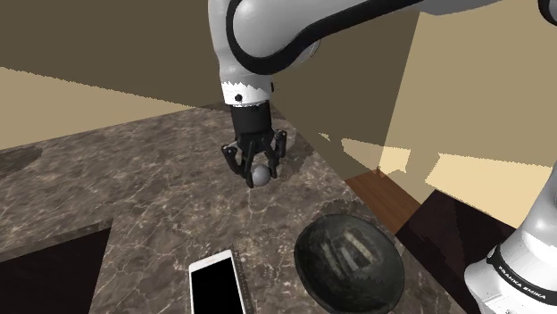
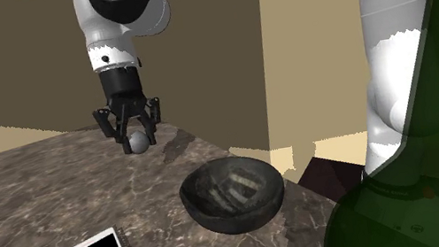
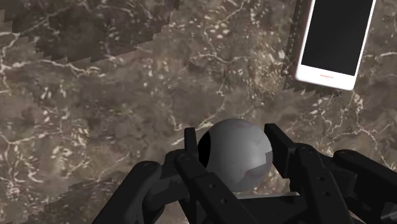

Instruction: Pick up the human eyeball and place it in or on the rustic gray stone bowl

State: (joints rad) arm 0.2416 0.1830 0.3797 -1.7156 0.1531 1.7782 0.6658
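At the shoulder view's centre the pincer (image 1: pixel 259 171) is clenched around the grey eyeball (image 3: pixel 238 153), upper left of the dark bowl (image 1: pixel 311 266).

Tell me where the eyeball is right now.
The grey eyeball is clasped in the gripper above the marbled counter. In the shoulder view it hangs up and left of the dark bowl, apart from it.

The work surface is a dark brown marble countertop (image 1: pixel 134 169) with pale veining. Plain tan walls (image 1: pixel 80 45) stand behind it, with a brighter cream patch (image 1: pixel 473 174) lower down. Reddish-brown wood flooring (image 1: pixel 388 196) shows beyond the countertop's edge, beside a black area (image 1: pixel 451 227).
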